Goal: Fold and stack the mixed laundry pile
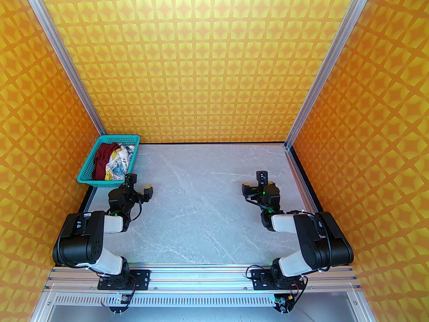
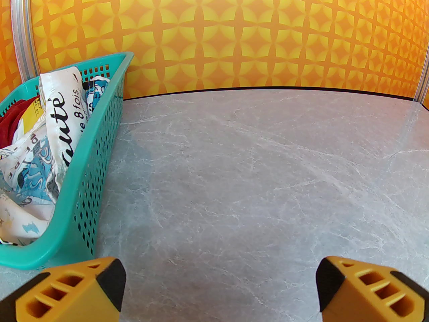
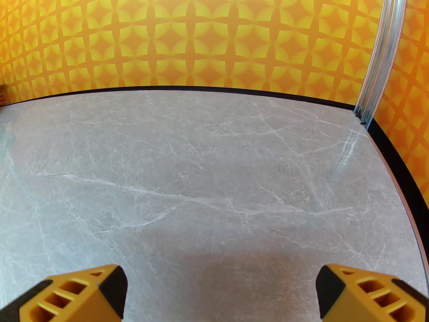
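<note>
A teal perforated plastic basket (image 1: 87, 171) sits at the far left corner of the grey marble-patterned surface (image 1: 207, 196). Orange-and-yellow patterned walls (image 1: 214, 62) enclose the left, far and right sides, with aluminium posts (image 1: 68, 62) at both far corners. A slotted aluminium rail (image 1: 201, 273) runs along the near edge.

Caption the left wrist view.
Open left tool over the grey table, beside a teal basket holding the printed white garment and red T-shirt.

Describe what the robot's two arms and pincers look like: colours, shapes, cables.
Both the left arm and right arm have bulky black joint housings joined by pale grey links, with black cables and small green lights. The left pincer and right pincer carry yellow-orange slotted fingers with black inner pads.
</note>
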Robot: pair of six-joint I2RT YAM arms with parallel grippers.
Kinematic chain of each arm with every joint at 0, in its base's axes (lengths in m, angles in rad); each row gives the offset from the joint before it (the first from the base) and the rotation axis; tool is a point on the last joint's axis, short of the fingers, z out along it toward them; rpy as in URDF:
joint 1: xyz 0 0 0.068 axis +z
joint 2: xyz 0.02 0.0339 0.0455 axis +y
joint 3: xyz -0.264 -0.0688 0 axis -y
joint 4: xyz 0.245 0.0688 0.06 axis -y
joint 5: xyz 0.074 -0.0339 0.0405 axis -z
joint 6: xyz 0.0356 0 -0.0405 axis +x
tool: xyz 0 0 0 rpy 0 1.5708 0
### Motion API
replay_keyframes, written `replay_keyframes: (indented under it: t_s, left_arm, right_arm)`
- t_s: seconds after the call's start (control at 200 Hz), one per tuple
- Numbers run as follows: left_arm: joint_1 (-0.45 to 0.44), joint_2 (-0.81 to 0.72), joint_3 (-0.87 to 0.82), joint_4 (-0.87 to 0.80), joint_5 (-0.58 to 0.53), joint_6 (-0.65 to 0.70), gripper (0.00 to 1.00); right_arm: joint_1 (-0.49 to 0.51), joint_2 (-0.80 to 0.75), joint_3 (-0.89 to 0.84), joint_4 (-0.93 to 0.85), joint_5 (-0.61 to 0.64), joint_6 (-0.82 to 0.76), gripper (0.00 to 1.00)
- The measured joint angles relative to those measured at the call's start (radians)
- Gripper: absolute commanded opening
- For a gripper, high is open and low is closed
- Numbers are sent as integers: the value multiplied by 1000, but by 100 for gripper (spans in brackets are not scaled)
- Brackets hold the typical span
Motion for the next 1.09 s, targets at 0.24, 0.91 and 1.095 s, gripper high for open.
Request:
replay_keyframes:
  t_s: [0.24,0.91,1.095]
  left_arm:
    - [0,0,0,0,-1,0,99]
    - [0,0,0,-1,-65,-13,99]
    - [0,0,0,-1,-65,-13,99]
  right_arm:
    - [0,0,0,0,0,0,99]
    - [0,0,0,0,0,0,99]
    - [0,0,0,0,0,0,98]
